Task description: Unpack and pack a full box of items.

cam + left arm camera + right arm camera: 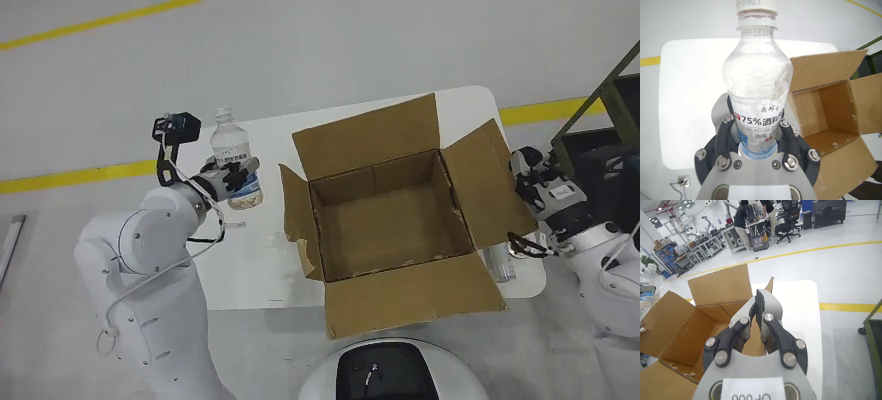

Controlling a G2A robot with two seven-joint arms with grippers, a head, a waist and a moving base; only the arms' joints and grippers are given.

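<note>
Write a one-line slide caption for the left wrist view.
The left hand grips a clear bottle beside the open cardboard box.

White tabletop (250,270), rounded corners, standing on a grey floor (100,80) crossed by a yellow line (60,180). One open cardboard box (390,225) sits on its right half, all four flaps spread, the near flap out past the front edge. A small pale thing (505,268) lies just beside the right flap, too small to tell.
</note>
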